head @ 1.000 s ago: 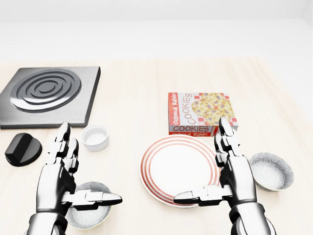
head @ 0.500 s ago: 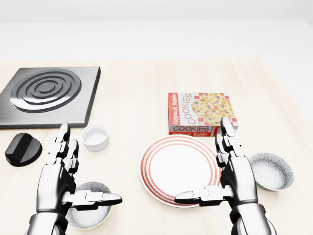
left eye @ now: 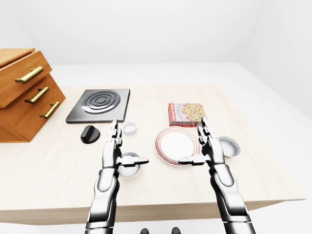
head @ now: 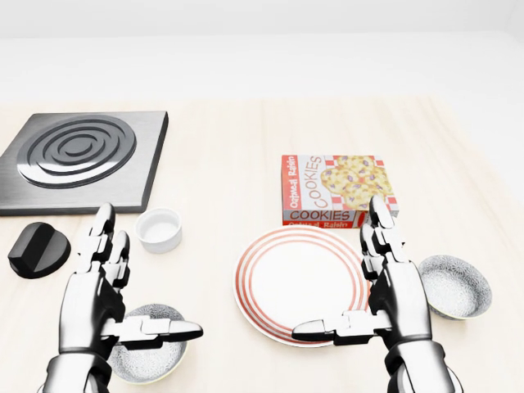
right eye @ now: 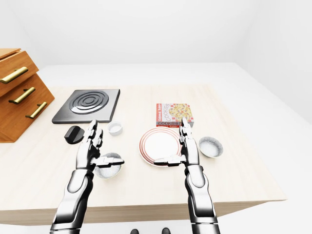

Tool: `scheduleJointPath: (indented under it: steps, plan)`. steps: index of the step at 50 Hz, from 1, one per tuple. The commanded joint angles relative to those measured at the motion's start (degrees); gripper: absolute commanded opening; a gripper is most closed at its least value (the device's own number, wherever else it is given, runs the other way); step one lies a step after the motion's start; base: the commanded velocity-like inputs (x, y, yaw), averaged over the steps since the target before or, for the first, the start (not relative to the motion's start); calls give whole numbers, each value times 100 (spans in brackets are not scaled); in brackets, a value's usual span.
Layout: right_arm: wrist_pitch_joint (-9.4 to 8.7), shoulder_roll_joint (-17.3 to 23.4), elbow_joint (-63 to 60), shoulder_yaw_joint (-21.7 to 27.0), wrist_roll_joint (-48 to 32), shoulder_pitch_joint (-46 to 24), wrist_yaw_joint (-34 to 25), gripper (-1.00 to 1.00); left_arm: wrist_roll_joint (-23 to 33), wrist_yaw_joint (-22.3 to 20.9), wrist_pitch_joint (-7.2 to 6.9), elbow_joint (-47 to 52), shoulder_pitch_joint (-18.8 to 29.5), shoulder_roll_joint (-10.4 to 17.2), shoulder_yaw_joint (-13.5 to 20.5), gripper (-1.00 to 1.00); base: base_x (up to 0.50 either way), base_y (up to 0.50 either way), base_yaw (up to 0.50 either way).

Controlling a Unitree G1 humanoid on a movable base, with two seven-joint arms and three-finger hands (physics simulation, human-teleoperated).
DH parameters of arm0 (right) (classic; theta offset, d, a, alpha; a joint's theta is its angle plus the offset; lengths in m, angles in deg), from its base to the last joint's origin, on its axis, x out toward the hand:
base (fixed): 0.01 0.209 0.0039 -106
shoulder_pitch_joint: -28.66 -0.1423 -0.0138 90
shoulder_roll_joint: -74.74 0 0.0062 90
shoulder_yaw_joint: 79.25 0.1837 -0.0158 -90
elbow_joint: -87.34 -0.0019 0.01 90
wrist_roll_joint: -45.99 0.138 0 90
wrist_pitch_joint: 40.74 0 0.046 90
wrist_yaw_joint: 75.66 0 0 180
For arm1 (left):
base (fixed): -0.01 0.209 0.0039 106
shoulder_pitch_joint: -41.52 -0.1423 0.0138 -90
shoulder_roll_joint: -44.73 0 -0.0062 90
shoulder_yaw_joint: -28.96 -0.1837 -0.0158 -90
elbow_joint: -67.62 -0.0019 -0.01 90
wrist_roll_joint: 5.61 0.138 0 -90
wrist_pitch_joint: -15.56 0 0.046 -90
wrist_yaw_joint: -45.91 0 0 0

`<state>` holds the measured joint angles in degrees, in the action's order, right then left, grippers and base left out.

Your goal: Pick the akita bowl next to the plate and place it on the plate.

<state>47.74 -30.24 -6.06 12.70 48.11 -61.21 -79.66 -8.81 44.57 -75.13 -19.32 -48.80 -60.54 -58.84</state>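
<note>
The right robot hand [head: 397, 299] is spread wide: its fingers point straight toward the top of the head view and its thumb sticks out sideways to the left. It holds nothing. The akita bowl [head: 454, 285] sits upright on the bench [head: 229, 164] just to the right of this robot hand, outside its fingers. The bowl is grey and speckled, and nothing lies in it. The red-ringed plate [head: 295, 278] lies just left of the same robot hand, and the outstretched thumb crosses the plate's lower right rim in the head view. Whether the thumb touches the plate cannot be told. So the right robot hand stands between bowl and plate.

Past its fingertips, toward the top of the view, a cookie box [head: 337, 190] lies flat, close to the plate's far rim.

The left robot hand [head: 94, 307] is spread in the same way, fingers straight and thumb stretched to the right, gripping nothing. Its thumb passes over a second bowl [head: 151, 356] of the same grey kind. A small white ramekin [head: 159, 229] stands just right of its fingertips, and a black knob [head: 38, 248] lies to their left. Beyond them sits a dark hob [head: 78, 160] with ringed grooves. Well off to the left, a wooden drawer unit [left eye: 24, 92] stands on the bench
</note>
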Motion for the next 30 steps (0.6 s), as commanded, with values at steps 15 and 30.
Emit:
scheduleJointPath:
  steps: [15,30]
  plan:
    - [-125,0,23,-40,-88,-104,105,100,-5,17,-37,55,4,7,25,100,0,0,0]
    - [-164,4,18,-54,-200,-109,105,100,-1,24,-55,75,6,6,21,100,0,0,0]
